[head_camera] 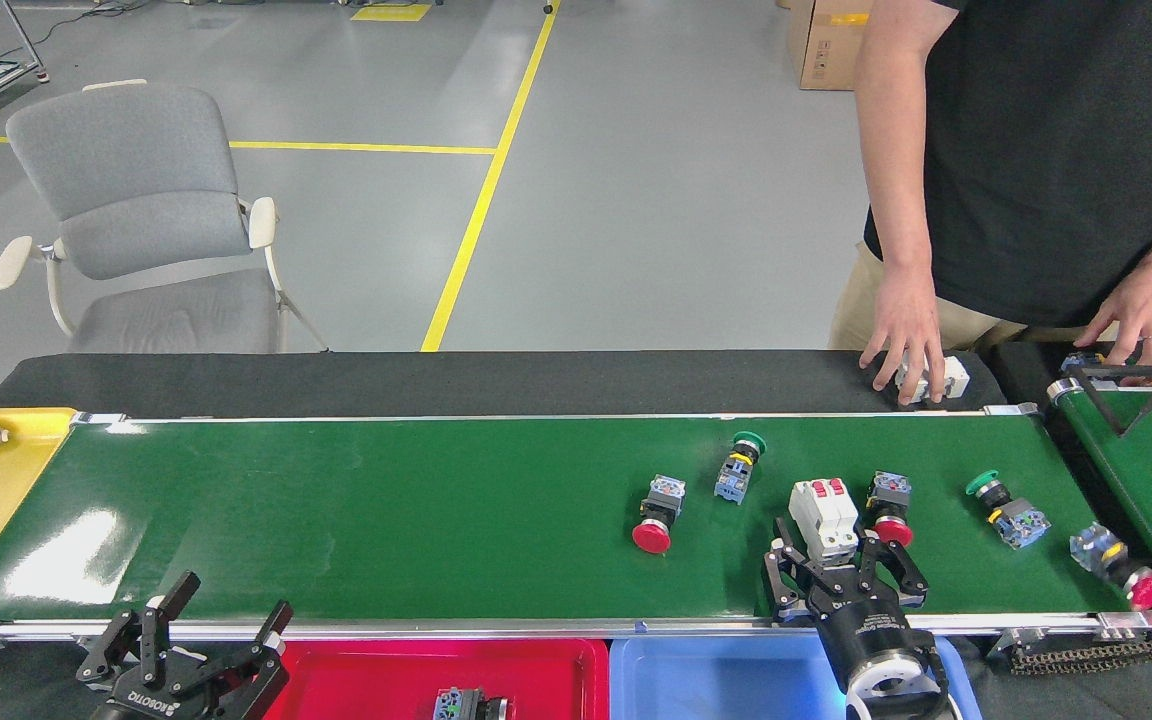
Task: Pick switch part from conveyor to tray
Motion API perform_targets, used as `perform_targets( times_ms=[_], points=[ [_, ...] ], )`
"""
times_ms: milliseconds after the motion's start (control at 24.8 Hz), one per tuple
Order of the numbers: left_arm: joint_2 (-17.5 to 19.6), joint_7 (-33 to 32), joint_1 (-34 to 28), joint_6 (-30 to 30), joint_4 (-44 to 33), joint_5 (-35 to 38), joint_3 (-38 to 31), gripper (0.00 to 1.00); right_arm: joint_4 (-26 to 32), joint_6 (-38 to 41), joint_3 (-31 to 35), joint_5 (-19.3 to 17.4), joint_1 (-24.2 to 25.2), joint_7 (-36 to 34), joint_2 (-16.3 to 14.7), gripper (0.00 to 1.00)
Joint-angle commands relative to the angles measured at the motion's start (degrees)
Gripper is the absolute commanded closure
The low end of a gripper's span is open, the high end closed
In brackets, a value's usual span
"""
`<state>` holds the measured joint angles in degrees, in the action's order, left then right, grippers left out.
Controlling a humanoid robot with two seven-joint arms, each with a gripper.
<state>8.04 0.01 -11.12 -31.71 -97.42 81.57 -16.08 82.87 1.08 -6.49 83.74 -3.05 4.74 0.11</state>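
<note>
Your right hand (844,560) reaches over the glossy green conveyor belt (386,520), fingers spread wide around the near end of the white circuit-breaker switch part (825,517), not yet closed on it. Your left hand (198,632) hovers open and empty at the near rail. On the belt you have one breaker, three red mushroom-head pushbuttons (656,510) and two green-capped ones (736,468). The red plastic tray (356,675) holds one switch part; the blue tray (716,680) shows nothing inside.
</note>
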Motion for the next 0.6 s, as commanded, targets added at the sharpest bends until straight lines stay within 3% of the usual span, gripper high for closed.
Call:
perform_targets(
  times_ms=[0,161,242,282,322,403,443,484,564],
  points=[
    [0.3,-0.5,0.7,0.2,-0.8,0.1,0.0,0.00,2.6,1.4,-1.2,-0.2,0.5,-0.7,-1.0,0.98],
    [0.2,-0.6,0.9,0.2,-0.8,0.0,0.6,0.00,12.9,7.5,-0.7,-1.6,7.8,-2.0,-3.9,0.99],
    [0.3,-0.6,0.9,0.2,-0.8,0.0,0.7,0.00,18.6,9.6,-0.2,-3.5,14.0,-3.0,-5.8,0.99],
    [0.3,-0.6,0.6,0.2,-0.9,0.0,0.6,0.00,18.7,11.0,0.0,-4.2,15.4,-4.1,-6.9,0.95],
    [0.3,-0.6,0.5,0.2,-0.8,0.0,0.6,0.00,18.6,12.5,0.2,-4.6,16.2,-5.6,-7.7,0.83],
    [0.0,-0.7,0.4,0.2,-1.1,0.1,1.0,0.00,18.6,16.5,1.5,-5.9,18.4,-7.9,-9.6,0.24],
    [0.0,-0.7,0.5,0.2,-1.2,0.2,1.7,0.00,18.6,18.1,2.4,-6.8,19.7,-8.7,-9.9,0.11],
    [0.0,-0.9,0.7,0.2,-1.3,0.2,3.6,0.00,18.6,20.4,3.6,-8.8,20.4,-9.5,-9.9,0.05],
    [0.0,-1.7,1.1,0.4,-1.5,1.6,6.8,0.00,18.6,25.7,5.8,-11.5,20.6,-9.5,-10.2,0.02]
  ],
)
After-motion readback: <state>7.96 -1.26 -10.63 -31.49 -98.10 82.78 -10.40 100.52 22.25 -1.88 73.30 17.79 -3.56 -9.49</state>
